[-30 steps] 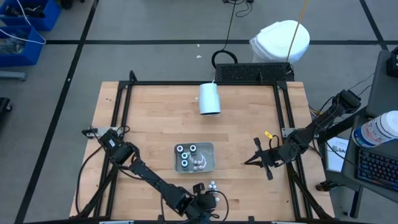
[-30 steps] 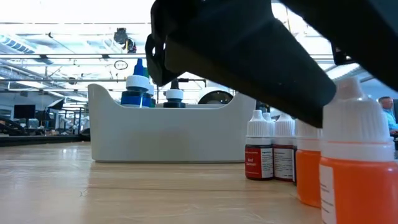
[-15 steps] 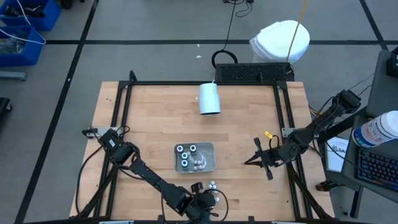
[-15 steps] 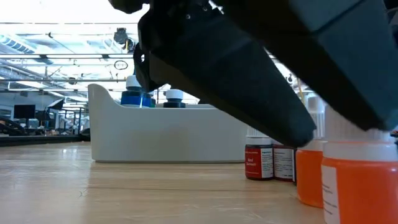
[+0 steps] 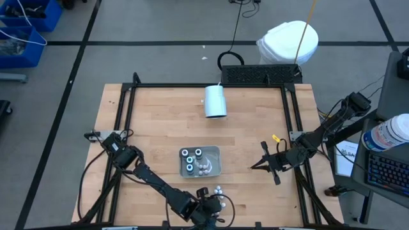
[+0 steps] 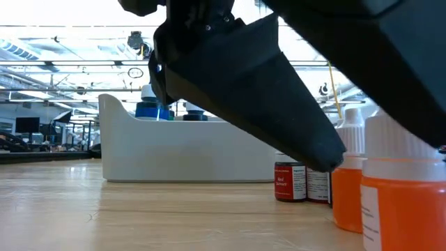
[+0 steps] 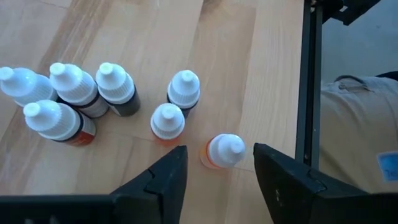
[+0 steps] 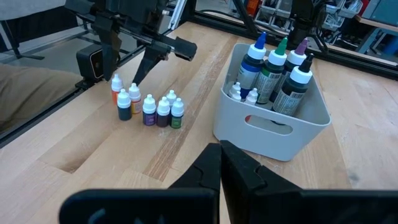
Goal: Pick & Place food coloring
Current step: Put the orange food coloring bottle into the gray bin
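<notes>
At the table's near edge, we hang our left gripper (image 7: 214, 177), jaws apart and empty, over an upright orange bottle (image 7: 222, 151) directly between them, far nearer than our shut right gripper (image 5: 268, 165).

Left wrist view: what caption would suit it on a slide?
The left tool, fingers apart, hovers over an orange bottle at the edge of a cluster of white-capped bottles on the wooden table.
</notes>
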